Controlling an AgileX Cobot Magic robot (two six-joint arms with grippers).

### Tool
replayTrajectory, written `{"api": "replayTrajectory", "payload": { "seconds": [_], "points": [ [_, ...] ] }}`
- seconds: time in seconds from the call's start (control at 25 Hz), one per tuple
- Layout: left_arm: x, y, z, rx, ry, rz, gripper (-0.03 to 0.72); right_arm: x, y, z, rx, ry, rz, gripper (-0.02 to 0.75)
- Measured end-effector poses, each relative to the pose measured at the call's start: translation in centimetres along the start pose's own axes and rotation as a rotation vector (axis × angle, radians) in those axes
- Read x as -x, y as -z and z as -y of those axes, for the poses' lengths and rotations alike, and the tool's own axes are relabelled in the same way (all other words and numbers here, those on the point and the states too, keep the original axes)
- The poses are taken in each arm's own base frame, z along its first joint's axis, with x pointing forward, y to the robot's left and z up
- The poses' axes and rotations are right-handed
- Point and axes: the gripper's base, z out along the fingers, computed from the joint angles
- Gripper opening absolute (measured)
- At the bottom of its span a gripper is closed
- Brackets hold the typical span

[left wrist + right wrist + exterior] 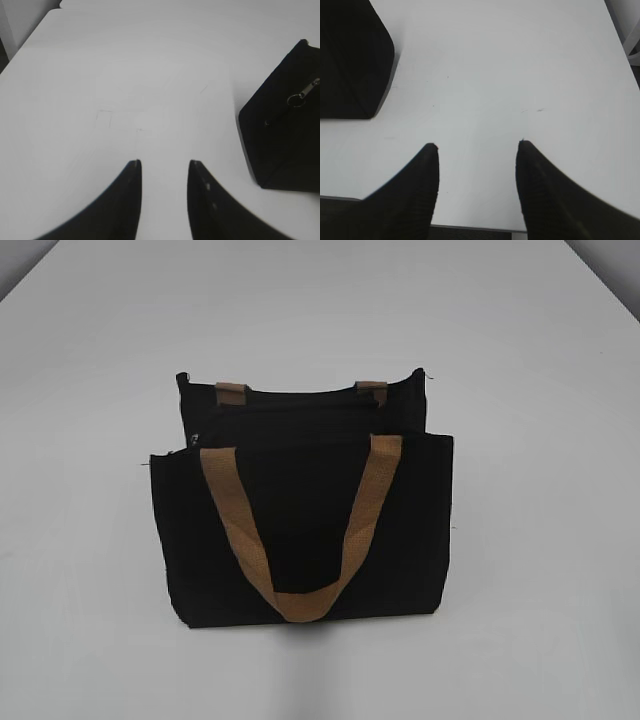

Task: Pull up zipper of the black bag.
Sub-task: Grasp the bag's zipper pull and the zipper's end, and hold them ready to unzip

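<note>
**Bag upright at table centre; both grippers clear of it**

Your work surface is a plain white table (pixel 540 540), evenly lit, with faint scuffs and a thin pencilled outline visible in the left wrist view. A darker edge of the room shows at the far corners.

The black bag (pixel 300 530) stands upright near the middle of the table, front panel facing the exterior camera. One tan handle (pixel 300 540) hangs down over the front in a U-shaped loop, reaching almost to the base. The rear handle shows only as two short tan tabs (pixel 231 394) at the top edge. The back wall of the bag stands higher than the front pocket panel.

The zipper (pixel 302 95) is readable only in your left wrist view: a small silvery pull with a ring, hanging against the bag's end face near its upper corner. In the exterior view a small pale speck sits at the bag's top left end, too small to confirm as the pull.

Your left gripper (pixel 164 170) hovers over bare table with the bag off to its right, not touching it. Its jaws stand apart with a moderate gap and hold nothing.

Your right gripper (pixel 478 150) is likewise over bare table near the front edge, the bag's corner at its upper left, well apart. Its jaws are spread wider and hold nothing.

Neither gripper appears in the exterior view.
</note>
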Motion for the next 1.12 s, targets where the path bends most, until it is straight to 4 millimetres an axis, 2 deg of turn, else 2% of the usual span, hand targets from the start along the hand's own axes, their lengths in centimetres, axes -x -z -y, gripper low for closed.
{"api": "replayTrajectory", "payload": {
  "seconds": [1.12],
  "points": [
    [0.00, 0.00, 0.00, 0.000, 0.000, 0.000, 0.239, 0.00, 0.00, 0.00, 0.000, 0.000, 0.000, 0.392]
  ]
}}
